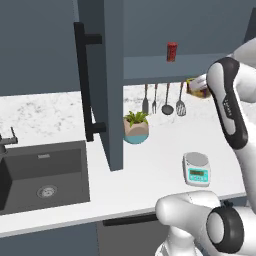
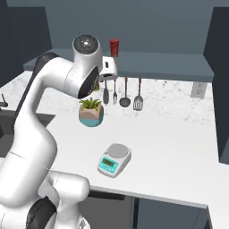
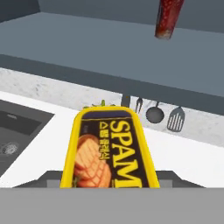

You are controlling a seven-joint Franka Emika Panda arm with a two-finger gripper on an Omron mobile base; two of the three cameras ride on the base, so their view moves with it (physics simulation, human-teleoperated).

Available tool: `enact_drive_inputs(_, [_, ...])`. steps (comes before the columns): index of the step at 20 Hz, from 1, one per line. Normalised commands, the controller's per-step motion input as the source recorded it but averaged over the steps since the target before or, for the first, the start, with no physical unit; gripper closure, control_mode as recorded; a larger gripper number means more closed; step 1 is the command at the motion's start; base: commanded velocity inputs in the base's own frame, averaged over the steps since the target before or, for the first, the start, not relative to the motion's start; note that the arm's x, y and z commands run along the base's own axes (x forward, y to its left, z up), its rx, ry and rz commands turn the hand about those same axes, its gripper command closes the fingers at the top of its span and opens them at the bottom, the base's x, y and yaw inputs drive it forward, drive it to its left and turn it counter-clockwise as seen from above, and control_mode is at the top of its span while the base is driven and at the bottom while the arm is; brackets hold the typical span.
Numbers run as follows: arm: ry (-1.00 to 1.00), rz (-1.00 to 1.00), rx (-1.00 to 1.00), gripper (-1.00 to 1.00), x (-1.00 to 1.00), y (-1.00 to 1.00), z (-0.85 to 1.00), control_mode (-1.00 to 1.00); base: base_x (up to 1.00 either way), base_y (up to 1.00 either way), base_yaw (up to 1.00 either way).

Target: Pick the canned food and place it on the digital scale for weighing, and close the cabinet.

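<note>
**Yellow tin held up in front of the open cabinet**

Closest to the hand camera, the short yellow canned food (image 3: 109,151), glossy, with a dark printed label, is seen clamped in the gripper (image 1: 199,85), raised above the white counter (image 2: 179,147) just below the shelf of the dark slate-blue cabinet (image 1: 112,75). One flat matte cabinet door with a long black bar handle (image 1: 85,82) is stood open. A slim red can (image 2: 114,47) is left on the shelf. The small white digital scale (image 2: 115,159), round-plated with a teal panel, is set bare on the counter.
</note>
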Motion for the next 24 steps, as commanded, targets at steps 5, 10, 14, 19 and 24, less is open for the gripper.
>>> enact_drive_inputs(5, [0.19, 0.22, -0.06, 1.0, -0.62, -0.5, -0.74, -1.0, 0.0, 0.0, 0.0])
enact_drive_inputs(10, [0.03, 0.19, -0.04, 1.0, -0.07, -0.25, -0.92, -1.0, 0.0, 0.0, 0.0])
enact_drive_inputs(14, [-0.03, 0.17, 0.02, 1.0, 0.01, -0.3, -0.91, -1.0, 0.0, 0.0, 0.0])
enact_drive_inputs(19, [-0.01, 0.26, 0.03, 1.0, 0.23, -0.3, -0.74, -1.0, 0.0, 0.0, 0.0])
enact_drive_inputs(24, [-0.05, 0.32, 0.12, 1.0, 0.45, -0.26, -0.51, -1.0, 0.0, 0.0, 0.0])
